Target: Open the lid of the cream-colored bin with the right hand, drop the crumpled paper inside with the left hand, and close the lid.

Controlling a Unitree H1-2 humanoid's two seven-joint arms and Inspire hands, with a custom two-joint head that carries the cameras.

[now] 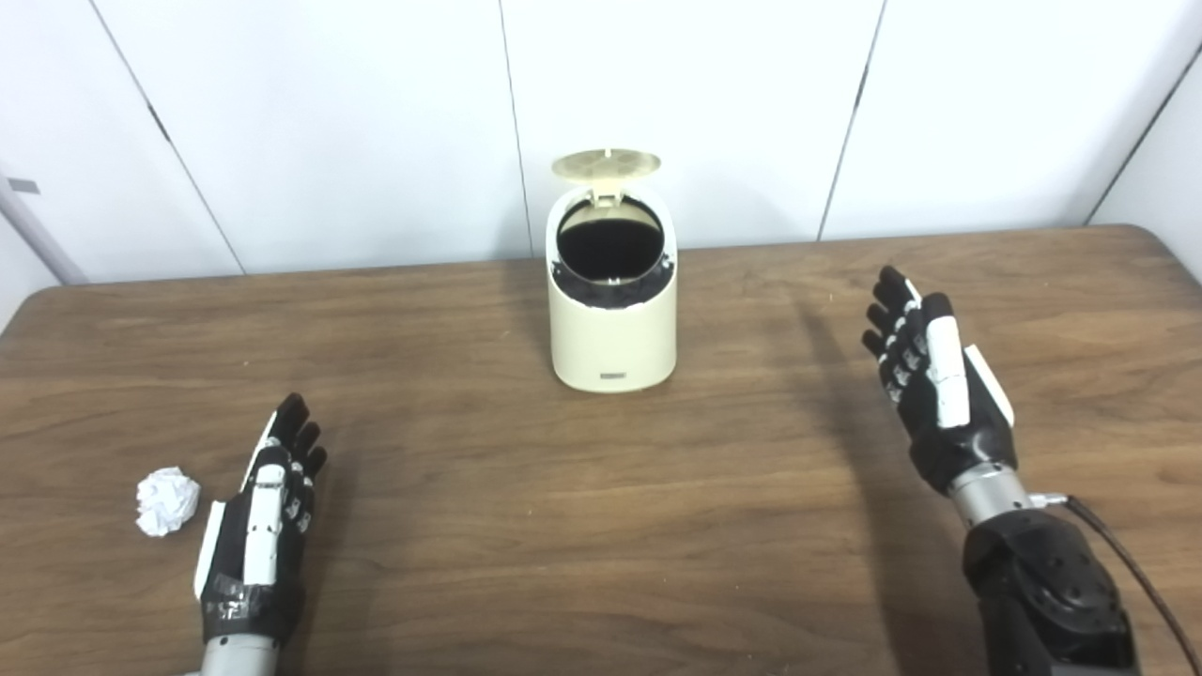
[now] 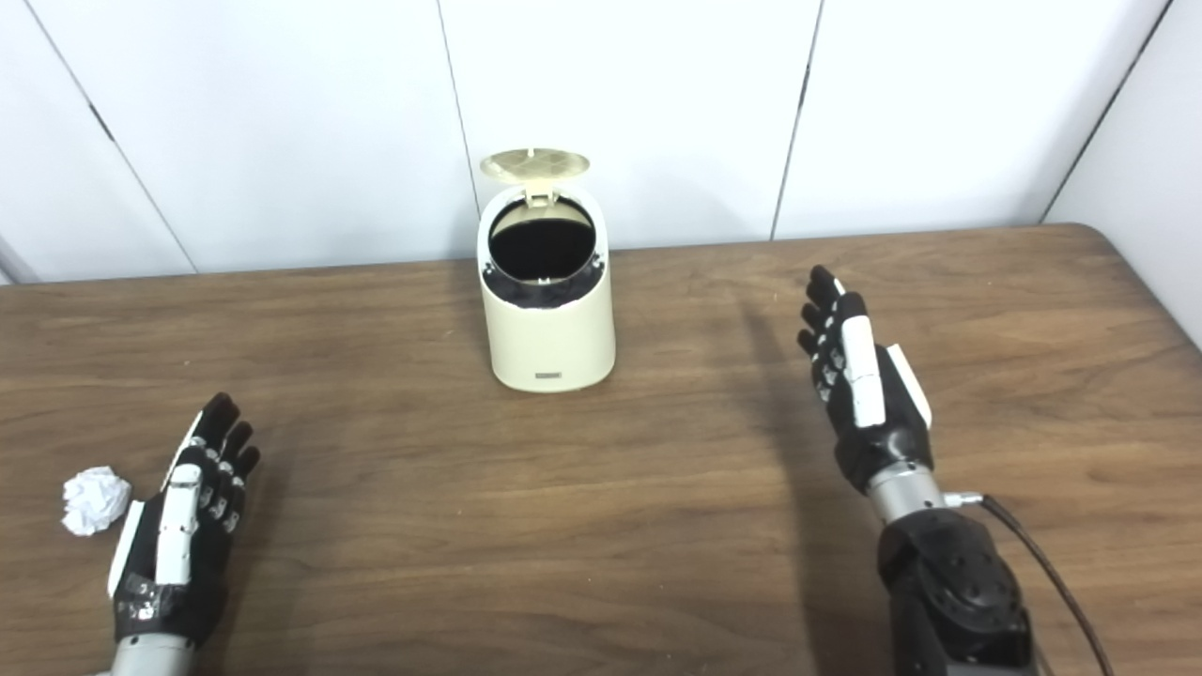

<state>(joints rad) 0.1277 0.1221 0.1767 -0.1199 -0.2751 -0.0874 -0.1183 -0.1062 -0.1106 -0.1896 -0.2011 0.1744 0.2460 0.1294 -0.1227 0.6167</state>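
The cream-colored bin (image 1: 612,329) stands upright at the back middle of the table. Its lid (image 1: 606,165) is tipped up and back, and the dark round opening faces me. A crumpled white paper ball (image 1: 167,501) lies on the table at the front left. My left hand (image 1: 268,512) hovers just right of the paper, open, fingers straight and apart from the ball. My right hand (image 1: 934,385) hovers open to the right of the bin, well apart from it, fingers extended and holding nothing.
The brown wooden table (image 1: 601,526) runs across the whole view. White wall panels (image 1: 714,103) stand close behind the bin. A black cable (image 1: 1127,563) trails from my right wrist toward the front right.
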